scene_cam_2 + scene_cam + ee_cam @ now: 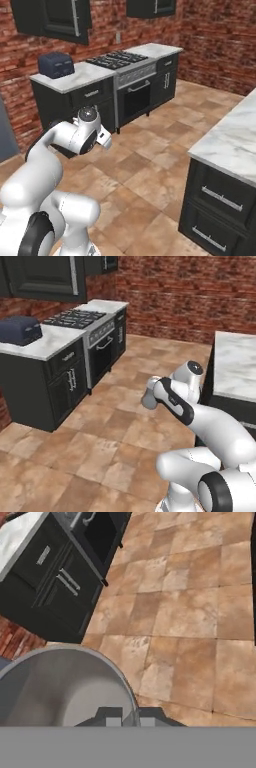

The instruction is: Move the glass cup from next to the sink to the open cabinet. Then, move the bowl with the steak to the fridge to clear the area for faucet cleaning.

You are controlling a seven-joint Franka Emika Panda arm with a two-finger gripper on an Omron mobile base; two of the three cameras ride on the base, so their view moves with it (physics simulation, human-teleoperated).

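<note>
The glass cup (65, 687), a grey translucent tumbler, sits right in front of the hand camera, its round rim and hollow grey inside taking up the lower left of the hand view. My gripper (130, 721) is shut on its wall, one dark fingertip on either side of the rim. From the left base camera the cup (148, 401) hangs at the end of my folded arm, above the tiled floor. A black wall cabinet (45, 276) with a long grey bar handle hangs at the upper left. Sink, faucet, bowl, steak and fridge are out of view.
A dark counter run holds a stove (75, 318) and a dark blue box (20, 330) on its marble top. A marble-topped island (230, 135) with dark drawers stands to my right. Brown floor tiles (190, 612) spread between them.
</note>
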